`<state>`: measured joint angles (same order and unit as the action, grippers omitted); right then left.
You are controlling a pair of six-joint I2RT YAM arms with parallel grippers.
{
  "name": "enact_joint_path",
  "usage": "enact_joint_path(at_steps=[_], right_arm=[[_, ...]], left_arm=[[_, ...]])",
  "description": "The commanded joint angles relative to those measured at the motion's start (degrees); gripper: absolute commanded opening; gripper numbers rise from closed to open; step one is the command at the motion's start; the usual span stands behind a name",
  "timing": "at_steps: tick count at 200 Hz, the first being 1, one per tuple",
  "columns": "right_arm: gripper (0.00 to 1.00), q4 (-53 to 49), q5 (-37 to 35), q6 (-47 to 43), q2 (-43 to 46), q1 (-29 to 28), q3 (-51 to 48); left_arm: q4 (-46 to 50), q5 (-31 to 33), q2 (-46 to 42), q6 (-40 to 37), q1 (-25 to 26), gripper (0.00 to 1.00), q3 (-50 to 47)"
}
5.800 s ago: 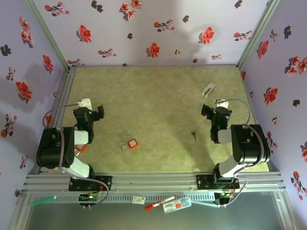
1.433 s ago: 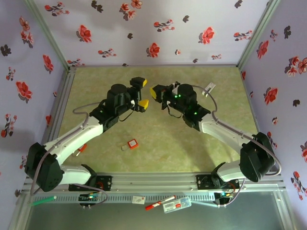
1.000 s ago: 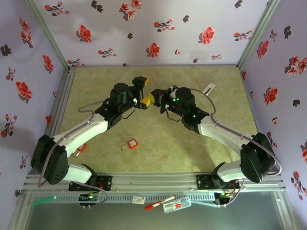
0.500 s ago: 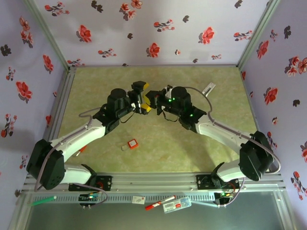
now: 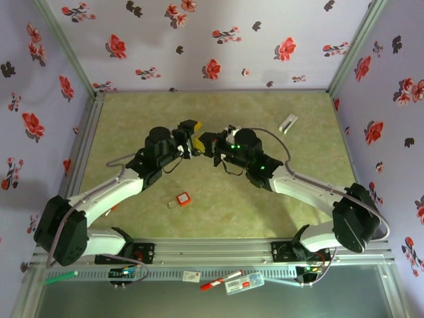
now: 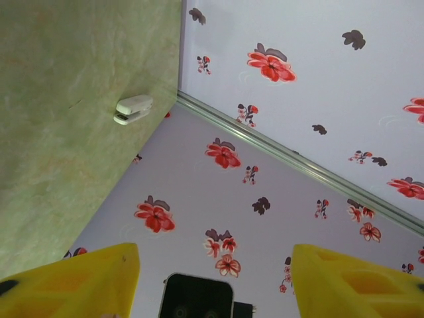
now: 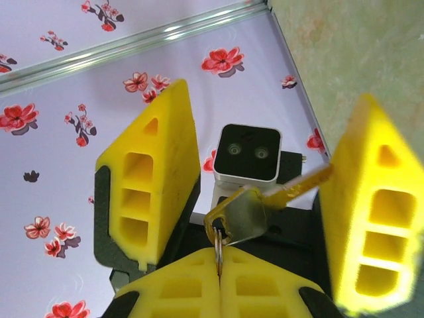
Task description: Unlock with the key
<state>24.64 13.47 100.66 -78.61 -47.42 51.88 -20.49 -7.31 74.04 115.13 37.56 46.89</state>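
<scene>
Right gripper (image 7: pixel 219 268) is pinched tight, its yellow fingers pressed together on the thin ring of the key (image 7: pixel 242 213). The key's grey head hangs just beyond the fingertips, and its blade angles up toward the right in the right wrist view. Left gripper (image 6: pixel 215 265) faces it head-on with jaws apart, one yellow finger on each side of the key. The blade tip comes close to one of those fingers; I cannot tell whether it touches. The two grippers meet in the air over the middle of the green counter (image 5: pixel 232 212). A red padlock (image 5: pixel 183 197) lies on the counter nearer the arm bases, well apart from the key. A white clip (image 5: pixel 288 122) lies near the far right corner.
</scene>
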Motion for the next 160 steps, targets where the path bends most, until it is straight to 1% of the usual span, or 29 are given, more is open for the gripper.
enact_joint_path(at_steps=[1, 42, 82, 133, 145, 160], right_arm=[[0.0, 1.2, -2.1, 0.5, 2.3, -0.3, -1.7], [0.0, 1.2, -2.5, 0.6, 3.0, -0.1, -2.8], [0.0, 0.8, -2.4, 0.6, 3.8, 0.3, -3.6], [0.0, 0.3, -2.2, 0.6, 5.1, 0.8, -4.8], [0.0, 0.7, -2.2, 0.8, 4.9, 0.9, -4.8], [0.0, 1.6, -2.2, 1.1, 4.5, 0.9, -4.8]], left_arm=[[0.6, 1.1, -2.2, -1.2, -0.6, 0.61, -0.5], [1.7, 1.0, -2.8, -1.8, -0.7, 0.6, -0.8], [3.1, 1.0, -3.7, -2.7, -1.1, 0.57, -1.4], [4.9, 0.9, -4.4, -3.7, -1.4, 0.46, -1.9], [4.8, 0.7, -4.2, -3.9, -1.5, 0.42, -1.7], [5.0, 0.7, -4.1, -4.2, -1.5, 0.35, -1.5]])
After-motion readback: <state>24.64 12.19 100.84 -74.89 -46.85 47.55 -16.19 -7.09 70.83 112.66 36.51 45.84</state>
